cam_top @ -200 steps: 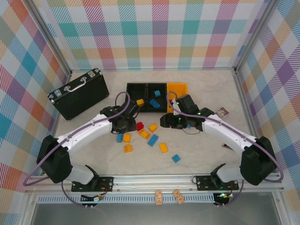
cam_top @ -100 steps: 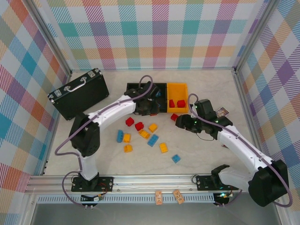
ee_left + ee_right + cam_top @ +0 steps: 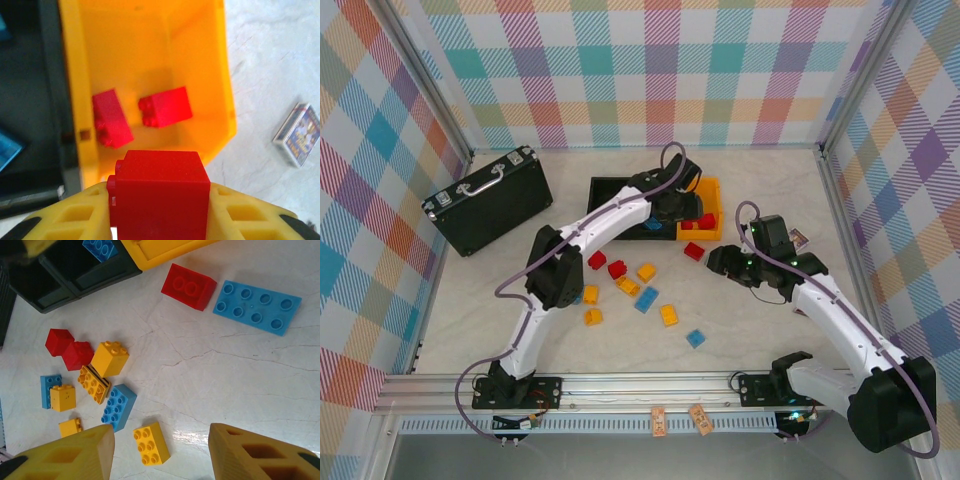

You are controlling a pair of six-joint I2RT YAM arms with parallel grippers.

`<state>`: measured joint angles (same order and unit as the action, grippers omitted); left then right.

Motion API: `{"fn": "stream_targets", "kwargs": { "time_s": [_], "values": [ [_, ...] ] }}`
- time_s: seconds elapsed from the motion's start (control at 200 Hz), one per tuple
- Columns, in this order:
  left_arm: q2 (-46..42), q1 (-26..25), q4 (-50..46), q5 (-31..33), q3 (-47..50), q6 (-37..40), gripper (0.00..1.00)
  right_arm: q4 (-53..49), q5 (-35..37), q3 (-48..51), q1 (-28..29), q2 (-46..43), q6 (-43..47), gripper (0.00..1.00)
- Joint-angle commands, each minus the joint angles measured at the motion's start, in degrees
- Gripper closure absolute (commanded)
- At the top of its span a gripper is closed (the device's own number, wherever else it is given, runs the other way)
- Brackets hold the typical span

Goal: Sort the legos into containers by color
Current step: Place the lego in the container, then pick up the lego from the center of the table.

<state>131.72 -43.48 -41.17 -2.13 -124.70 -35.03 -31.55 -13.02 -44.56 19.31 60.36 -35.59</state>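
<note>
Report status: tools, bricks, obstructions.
Left tool shut on red brick over orange bin. Right tool open, empty, above loose bricks. Drop path unobstructed.

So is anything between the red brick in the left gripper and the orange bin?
Nothing visible: the left gripper holds the red brick at the orange bin's open top; two red bricks lie inside.

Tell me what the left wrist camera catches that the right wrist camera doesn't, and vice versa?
Left wrist: the left gripper with its held red brick at the orange bin, two red bricks lying inside it, and a small printed box on the table. Right wrist: the open right gripper over loose bricks on the table, among them a blue plate and a loose red brick beside it. Both: the orange bin and the black bin next to it.
</note>
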Motion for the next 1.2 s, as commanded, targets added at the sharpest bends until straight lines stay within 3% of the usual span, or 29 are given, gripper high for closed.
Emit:
{"fn": "stream_targets", "kwargs": {
  "time_s": [0.0,0.23,0.45,0.685,0.92,1.195],
  "values": [
    [4.5,-0.3,-3.7,-0.1,-7.7,1.1,0.72,-1.3,-1.5,0.5,-0.7,-1.1,0.0,0.48],
    [12.5,-0.2,-5.8,1.1,-19.4,1.5,0.69,-1.7,-1.7,0.9,-1.4,-2.2,0.0,0.48],
    [13.1,0.2,-4.2,1.9,-20.4,1.3,0.43,-2.0,-2.1,0.8,-2.0,-2.5,0.7,0.48],
    [10.6,0.0,-4.4,1.0,-19.9,1.7,0.38,-1.7,-2.5,0.4,-2.5,-1.8,1.1,0.48],
    [2.9,-0.7,-2.2,-0.4,-11.8,2.3,0.38,-3.2,0.0,0.3,-3.4,-1.7,0.7,0.47],
    [-11.5,-1.0,5.0,-3.3,9.6,2.8,0.38,-5.8,3.7,0.0,-3.8,1.5,-1.0,0.46]
  ]
}}
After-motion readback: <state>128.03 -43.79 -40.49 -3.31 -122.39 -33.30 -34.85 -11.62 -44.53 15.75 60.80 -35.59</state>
